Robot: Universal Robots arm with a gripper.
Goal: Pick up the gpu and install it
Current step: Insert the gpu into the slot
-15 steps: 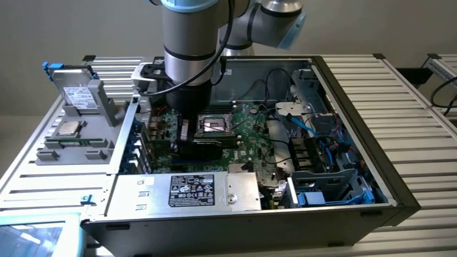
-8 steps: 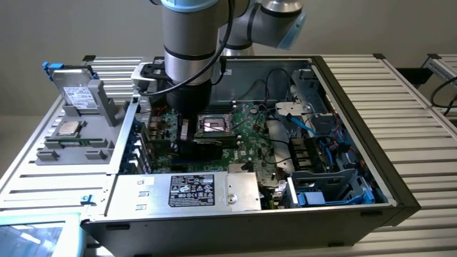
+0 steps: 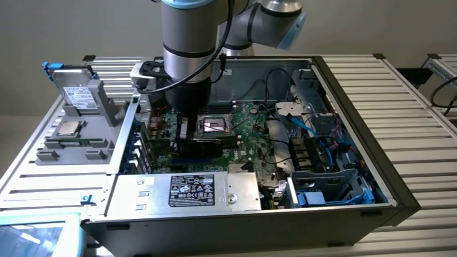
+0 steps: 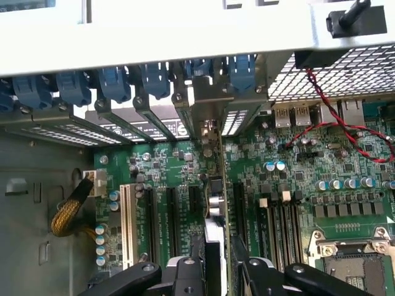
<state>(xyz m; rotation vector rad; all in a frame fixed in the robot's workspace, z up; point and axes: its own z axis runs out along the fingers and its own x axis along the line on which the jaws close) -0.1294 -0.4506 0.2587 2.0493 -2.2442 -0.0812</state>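
Black jaws: part-closed, clamping the gpu between them.
gpu: upright, edge-on, down at a motherboard slot.
Wrist view: blue slot clips beyond.
Exterior view: arm above the open case, ribbed counter.

Soft, even room light. Wrist view: white glare on case rail, glint on gpu edge. Exterior view: motherboard dim in shadow of arm.

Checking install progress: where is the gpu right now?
In the wrist view, the gpu stands edge-on in the gripper, among the black expansion slots.
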